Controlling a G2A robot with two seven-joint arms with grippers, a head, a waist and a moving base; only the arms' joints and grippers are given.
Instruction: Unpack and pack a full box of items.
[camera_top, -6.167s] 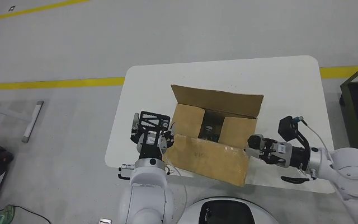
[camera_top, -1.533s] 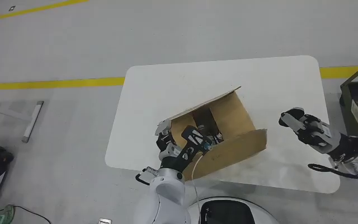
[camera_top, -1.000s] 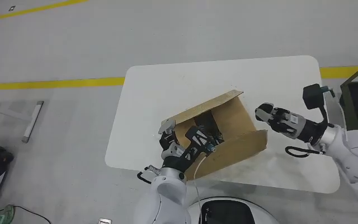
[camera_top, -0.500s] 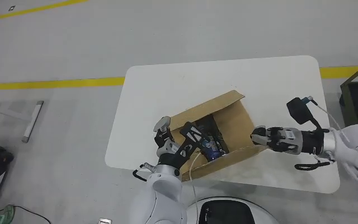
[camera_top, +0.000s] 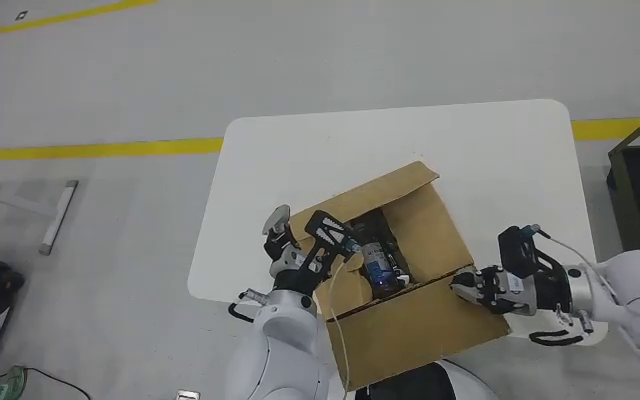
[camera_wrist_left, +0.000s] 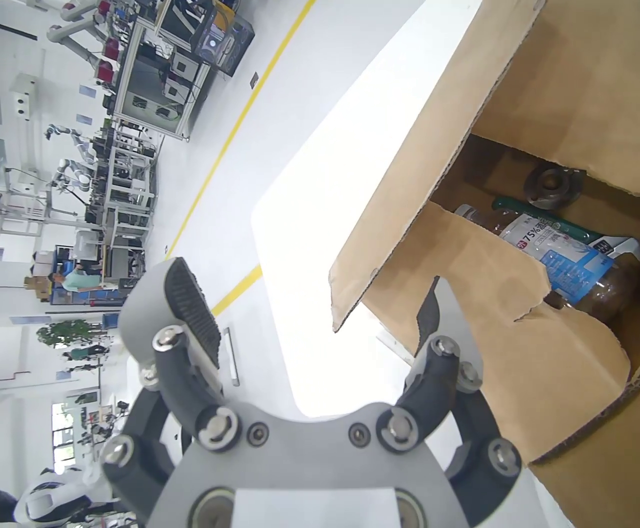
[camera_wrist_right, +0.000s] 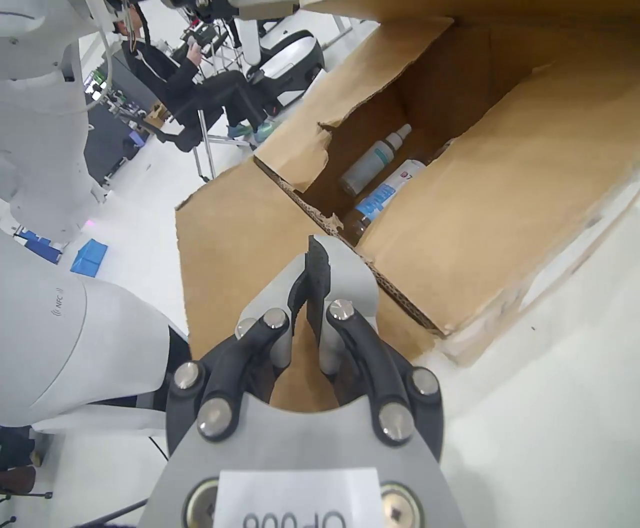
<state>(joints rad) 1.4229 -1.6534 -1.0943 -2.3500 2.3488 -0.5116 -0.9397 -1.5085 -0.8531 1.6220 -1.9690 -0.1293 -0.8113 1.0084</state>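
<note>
One box (camera_top: 425, 215), two bottles (camera_wrist_right: 376, 159) inside

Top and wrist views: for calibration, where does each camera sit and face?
Top view: above the arms, looking down at white table and open brown cardboard box; both arms show.
Left wrist view: on left wrist, facing the box's side; open left pincer shows.
Right wrist view: on right wrist, facing into the box; shut right pincer shows.
Both wrist views share the blue-labelled clear bottle.
</note>
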